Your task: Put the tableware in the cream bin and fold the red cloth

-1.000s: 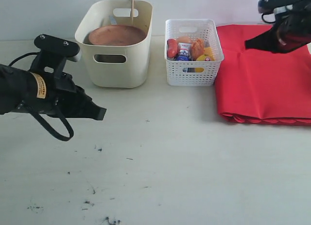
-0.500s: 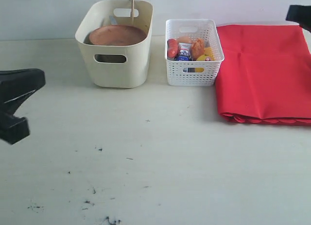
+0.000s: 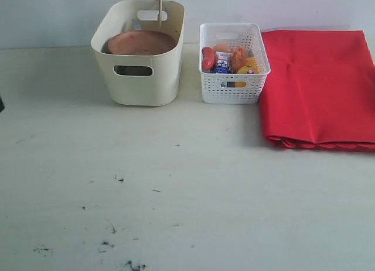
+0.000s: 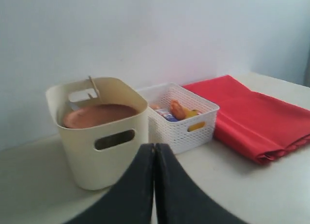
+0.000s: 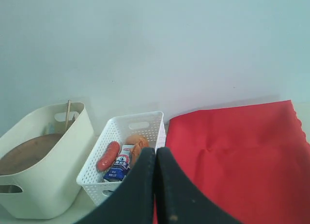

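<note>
So the cream bin [image 3: 139,78] sits at the back of the table [image 3: 193,195], toward the left in the exterior view. The brown wooden plate [image 3: 142,43] lies tilted inside it. A wooden chopstick [image 3: 159,10] pokes up against the bin's far wall, right by the handle cut-out. The plate covers pretty much everything under it, so I can't make out what else is in there, apart from a greyish bit behind the plate that's too vague to name.

The red cloth [image 3: 319,86] lies flat and folded over at the far right, with its scalloped edge showing along the near fold. Its right side is cut off by the frame.

Between bin and cloth stands the white lattice basket [image 3: 234,89], just beside the cloth. It holds a sausage [image 3: 207,58], a small carton [image 3: 221,62] with a blue label, and some orange and yellow stuff I can't identify.

The left gripper [image 4: 154,149] has its fingers pressed flat together with nothing between them, and it hangs in the air facing the bin. The right gripper [image 5: 155,151] is pinched together the same way, holding nothing, up above the basket and cloth. Only a dark sliver of the left one shows up in the exterior view. The near part of the table has some dark specks.
</note>
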Available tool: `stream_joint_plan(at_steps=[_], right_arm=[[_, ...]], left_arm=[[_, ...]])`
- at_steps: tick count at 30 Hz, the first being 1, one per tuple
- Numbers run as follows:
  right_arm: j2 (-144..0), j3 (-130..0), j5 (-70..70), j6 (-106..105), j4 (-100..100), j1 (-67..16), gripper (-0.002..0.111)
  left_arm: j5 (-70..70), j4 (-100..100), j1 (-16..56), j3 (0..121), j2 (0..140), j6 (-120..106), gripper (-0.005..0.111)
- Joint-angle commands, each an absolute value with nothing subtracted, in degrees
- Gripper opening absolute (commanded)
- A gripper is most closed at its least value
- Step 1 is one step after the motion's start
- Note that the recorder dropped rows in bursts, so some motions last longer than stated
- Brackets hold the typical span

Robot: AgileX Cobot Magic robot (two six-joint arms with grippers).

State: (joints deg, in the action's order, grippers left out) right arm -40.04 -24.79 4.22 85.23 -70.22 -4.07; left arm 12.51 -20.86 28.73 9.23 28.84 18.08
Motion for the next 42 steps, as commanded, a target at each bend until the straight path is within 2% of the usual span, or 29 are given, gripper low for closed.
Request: stream_joint_plan(at_steps=[1,2,4,6,12,19,42], right_arm=[[-39.37,-24.43,4.88,85.3,-70.47,-3.96,0.0],[-39.37,-24.43,4.87,85.19,-70.47,-3.96,0.0],[-39.37,-24.43,4.87,85.19,-70.47,-3.96,0.0],[-39.37,-24.43,4.87,85.19,-70.47,-3.96,0.0],[-39.37,-24.43,4.76,85.19,-70.19,-3.96,0.0],[-39.37,-24.43,4.76,85.29,-70.19,-3.96,0.0],[-39.37,-24.43,4.76,85.19,-70.44,-3.96,0.0]], left_arm=[[14.85,-21.43,14.6,1.17,14.43,18.22,0.003],[15.67,-21.43,8.8,0.0,9.54,18.71,0.003],[10.6,-21.43,2.71,0.0,4.11,20.33,0.003],[7.8,-21.43,-0.21,0.0,1.86,21.4,0.003],[1.56,-18.73,-0.06,0.0,1.75,19.57,0.003],[-4.66,0.34,-0.06,0.0,1.75,-1.19,0.003],[-5.06,0.78,-0.06,0.0,0.0,-3.22,0.003]])
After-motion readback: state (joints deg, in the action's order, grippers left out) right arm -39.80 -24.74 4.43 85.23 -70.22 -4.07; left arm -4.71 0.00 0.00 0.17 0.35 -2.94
